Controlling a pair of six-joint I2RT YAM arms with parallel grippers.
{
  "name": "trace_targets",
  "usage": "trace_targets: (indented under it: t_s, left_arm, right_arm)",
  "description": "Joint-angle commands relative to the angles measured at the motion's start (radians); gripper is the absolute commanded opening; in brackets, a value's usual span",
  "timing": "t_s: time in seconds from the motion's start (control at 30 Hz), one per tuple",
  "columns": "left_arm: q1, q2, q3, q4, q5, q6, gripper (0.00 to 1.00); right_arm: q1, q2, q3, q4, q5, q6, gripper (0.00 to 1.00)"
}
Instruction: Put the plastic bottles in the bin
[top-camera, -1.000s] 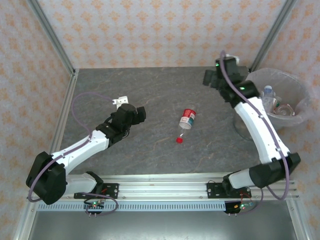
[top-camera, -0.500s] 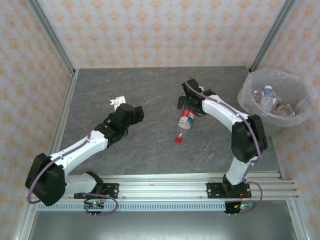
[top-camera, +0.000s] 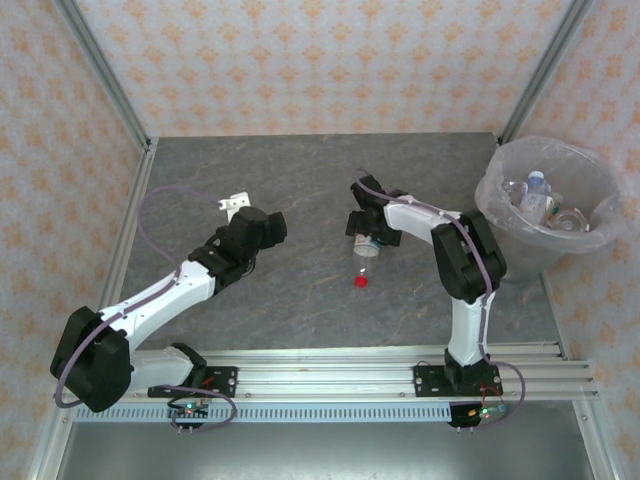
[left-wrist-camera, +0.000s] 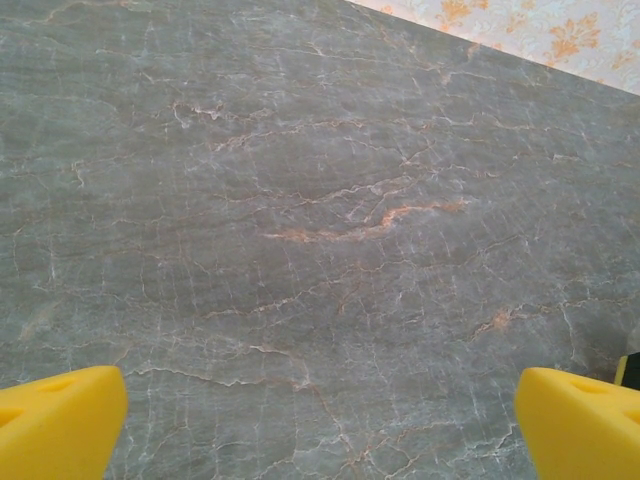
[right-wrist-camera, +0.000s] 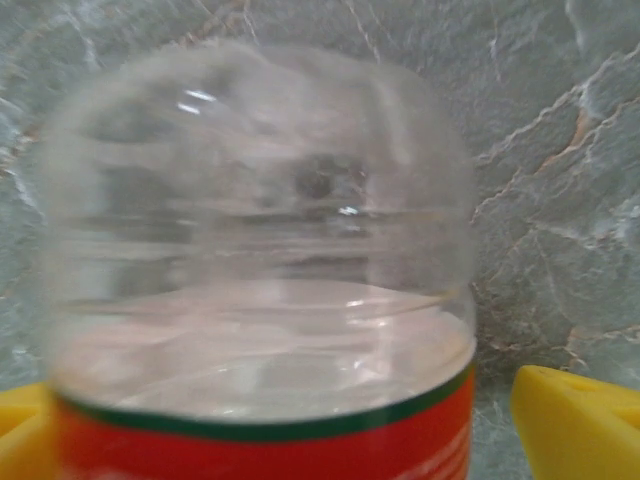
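Right gripper (right-wrist-camera: 288, 425) straddles a clear, red-labelled bottle (right-wrist-camera: 260, 250) lying mid-table (top-camera: 300, 170). Its fingers (right-wrist-camera: 575, 425) are spread on either side, and the right one is not touching. The bottle's red cap (top-camera: 360, 281) is on its neck. More bottles (top-camera: 537, 190) sit in the bin (top-camera: 492, 205), far right, well apart. Left gripper (left-wrist-camera: 320, 425) hangs over the tabletop, fingers spread wide.

Grey veined table (top-camera: 300, 180); red-labelled clear bottle (right-wrist-camera: 260, 250); orange-patterned wall (top-camera: 300, 60).

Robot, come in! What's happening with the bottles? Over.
Left gripper open, over bare table. Right gripper open, straddling the red-labelled bottle lying on the table. Red cap on its neck; other bottles already in the bin. Nothing seen blocking.
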Motion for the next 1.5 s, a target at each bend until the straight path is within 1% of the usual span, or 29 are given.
trace_targets:
  t_s: [0.0,0.07,0.23,0.43,0.63,0.8,0.97,1.2,1.47]
  left_arm:
    - [0.010,-0.018,-0.008,-0.031,-0.041,-0.024,1.00]
    - [0.010,-0.019,-0.008,-0.034,-0.041,-0.025,1.00]
    - [0.010,-0.018,-0.009,-0.035,-0.040,-0.024,1.00]
    - [0.010,-0.006,0.000,-0.034,-0.029,-0.026,1.00]
    - [0.010,0.005,0.008,-0.035,-0.024,-0.026,1.00]
    - [0.010,0.018,0.019,-0.035,-0.018,-0.022,1.00]
    - [0.010,0.034,0.030,-0.029,-0.005,-0.024,1.00]
    - [0.011,0.039,0.030,-0.031,-0.003,-0.027,1.00]
    - [0.011,0.053,0.035,-0.020,0.007,-0.036,1.00]
  right_arm:
    - [0.005,0.009,-0.014,0.027,0.051,0.042,0.91]
    - [0.005,0.008,-0.042,0.055,0.051,0.045,0.89]
    - [0.006,-0.037,-0.115,0.131,0.068,0.037,0.78]
    - [0.005,-0.123,-0.183,0.201,0.112,0.012,0.66]
    - [0.004,-0.233,-0.298,0.348,0.107,0.004,0.57]
    - [0.004,-0.354,-0.401,0.488,0.116,-0.022,0.54]
    - [0.005,-0.472,-0.464,0.555,0.130,-0.073,0.52]
    - [0.004,-0.630,-0.478,0.558,0.143,-0.138,0.50]
    - [0.004,-0.823,-0.427,0.505,0.189,-0.210,0.49]
